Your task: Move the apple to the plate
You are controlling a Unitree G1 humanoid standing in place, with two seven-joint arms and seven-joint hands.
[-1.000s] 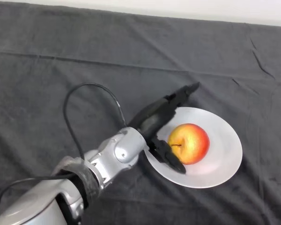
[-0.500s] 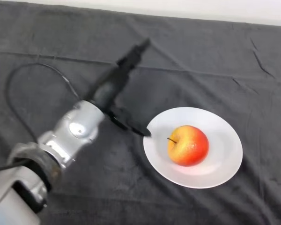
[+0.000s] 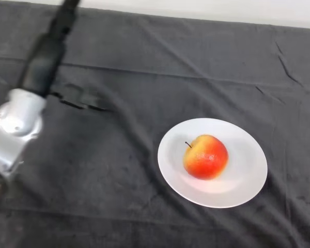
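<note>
A red and yellow apple (image 3: pixel 206 157) rests on a white plate (image 3: pixel 243 178) at the centre right of the dark cloth, stem up and tilted left. My left hand (image 3: pixel 44 62) is far off at the upper left, well away from the plate. Its fingers are straight and point toward the far edge of the table, and its thumb (image 3: pixel 80 98) sticks out to the right. It is open and holds nothing.
The dark cloth (image 3: pixel 144 67) covers the whole table, with creases along the back and at the right. A pale wall strip (image 3: pixel 222 10) runs along the far edge. My silver forearm (image 3: pixel 13 129) fills the left edge of the view.
My hand has left the apple on the plate and swung away to the upper left, across the cloth. The apple has settled slightly left on the plate.
</note>
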